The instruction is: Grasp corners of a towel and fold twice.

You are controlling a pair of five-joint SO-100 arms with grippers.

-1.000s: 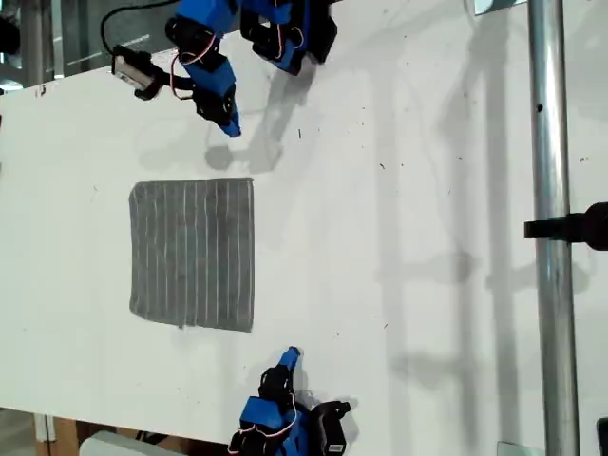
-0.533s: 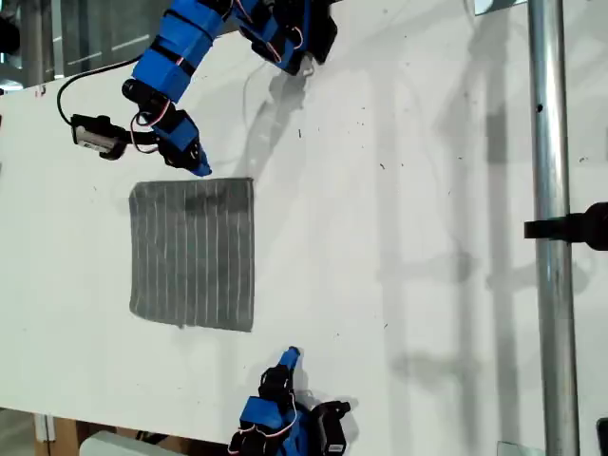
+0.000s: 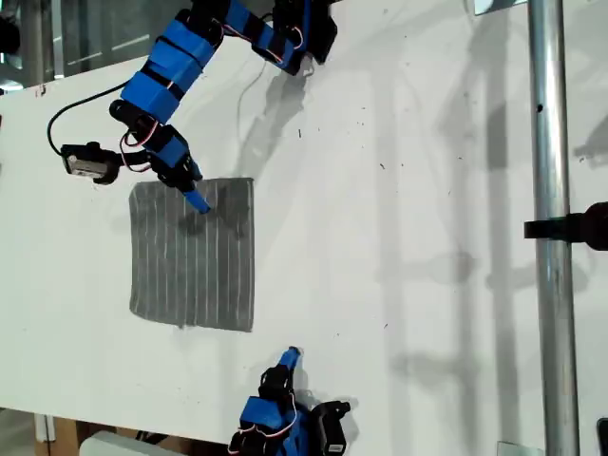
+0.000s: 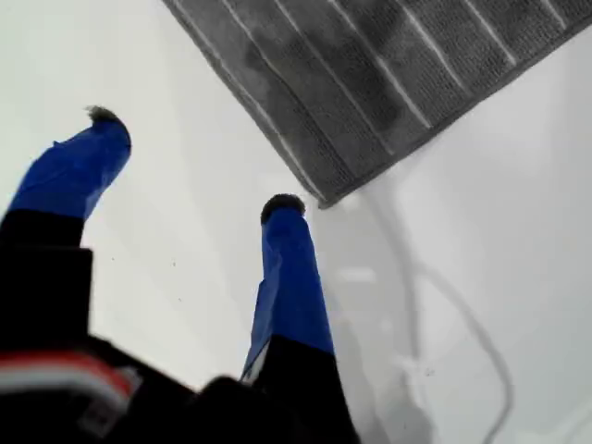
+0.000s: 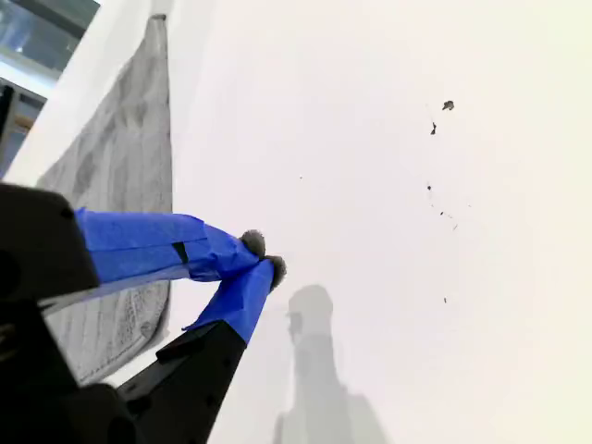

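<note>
The grey striped towel (image 3: 193, 254) lies flat on the white table (image 3: 399, 237), left of centre in the exterior view. My first gripper (image 3: 195, 193) hangs over the towel's upper edge in that view, open with nothing between its blue fingers. In the first wrist view one fingertip (image 4: 282, 207) shows right beside a corner (image 4: 321, 197) of the towel (image 4: 388, 83), well above the table. My second gripper (image 3: 292, 356) rests shut and empty near the exterior view's bottom edge, apart from the towel. The second wrist view shows its closed tips (image 5: 265, 256) and the towel (image 5: 129, 166) further off.
A metal pole (image 3: 548, 285) with a black clamp (image 3: 570, 228) runs down the exterior view's right. A black cable (image 3: 76, 119) loops from the first arm to its camera (image 3: 87, 162). The arms' bases sit at the table's top and bottom edges in the exterior view.
The first arm has swung down and towards the exterior view's left, from above the towel to its upper edge. The second arm and the towel have not moved.
</note>
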